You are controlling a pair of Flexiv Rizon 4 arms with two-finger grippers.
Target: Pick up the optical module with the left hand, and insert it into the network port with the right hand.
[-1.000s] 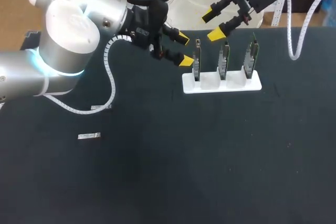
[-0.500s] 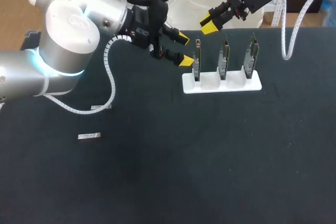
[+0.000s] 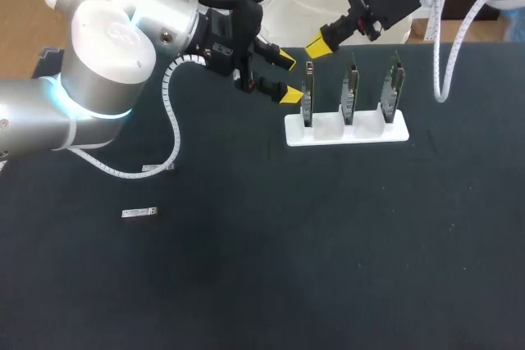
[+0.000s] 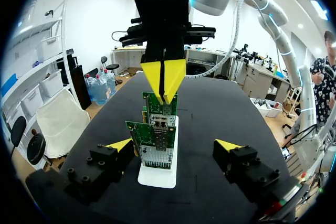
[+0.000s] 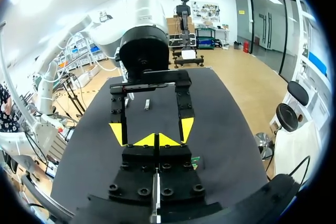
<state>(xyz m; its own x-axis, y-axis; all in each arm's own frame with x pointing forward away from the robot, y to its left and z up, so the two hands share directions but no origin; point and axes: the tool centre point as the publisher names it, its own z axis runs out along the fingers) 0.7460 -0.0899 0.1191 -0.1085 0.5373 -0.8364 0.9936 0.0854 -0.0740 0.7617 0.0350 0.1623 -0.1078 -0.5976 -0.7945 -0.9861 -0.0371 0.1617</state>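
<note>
The optical module [image 3: 139, 213], a small silver bar, lies on the black table at the left, far from both grippers; in the right wrist view the optical module [image 5: 147, 104] shows through the gap between the left gripper's fingers. A white holder [image 3: 394, 131] carries three upright network cards [image 3: 308, 96]. My left gripper [image 3: 285, 77] stands open just left of the leftmost card, with nothing in it. In its own view the left gripper [image 4: 173, 145] flanks the nearest card [image 4: 156, 140]. My right gripper [image 3: 318, 45] is shut and empty, above the leftmost card; the right gripper [image 4: 164, 80] hangs over the row.
A small pale strip [image 3: 156, 168] lies on the table above the module. The left arm's white coiled cable [image 3: 174, 129] droops toward the table. The right arm's cable [image 3: 447, 63] hangs by the holder's right end.
My right gripper has gone from open to shut and moved left, from over the middle card to above the leftmost card. The left arm and the module have not moved.
</note>
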